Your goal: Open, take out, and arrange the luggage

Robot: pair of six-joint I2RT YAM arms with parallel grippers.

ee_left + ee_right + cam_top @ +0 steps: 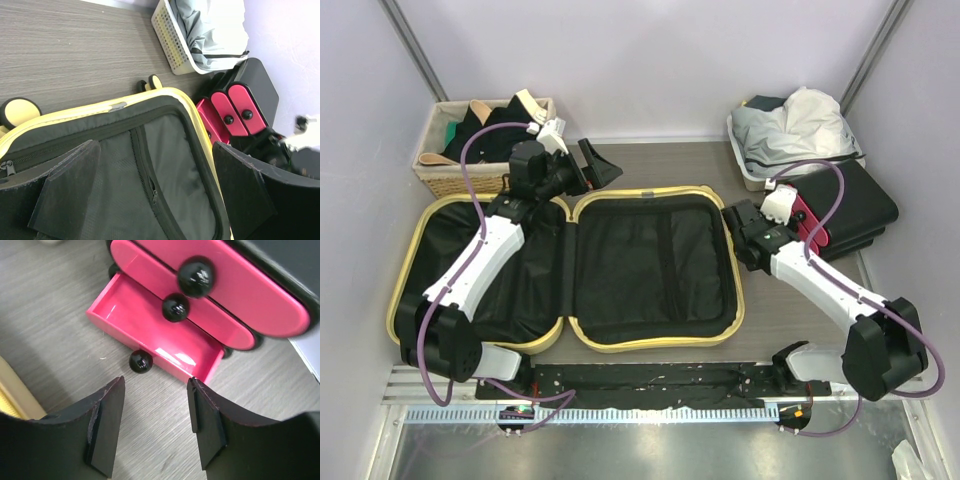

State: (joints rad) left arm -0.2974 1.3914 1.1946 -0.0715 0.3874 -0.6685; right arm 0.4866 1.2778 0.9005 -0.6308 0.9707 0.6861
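Note:
The pale-yellow suitcase (650, 192) lies open flat, both halves showing black lining and no loose items. My left gripper (601, 163) is open and empty above the case's far edge near the hinge. In the left wrist view its fingers (65, 192) stand wide apart over the zipped lining pocket of the right half (165, 150). My right gripper (745, 222) is open and empty, low over the table between the case's right edge (10, 390) and the pink drawers. The right wrist view shows bare wood between its fingers (107, 425).
A wicker basket of dark clothes (470, 150) stands back left. A white basket of grey and white cloth (790, 130) stands back right. A black box with pink drawers (850, 205) sits right of the case, its lowest drawer (150, 322) pulled out. Case wheels (20, 111) face the far side.

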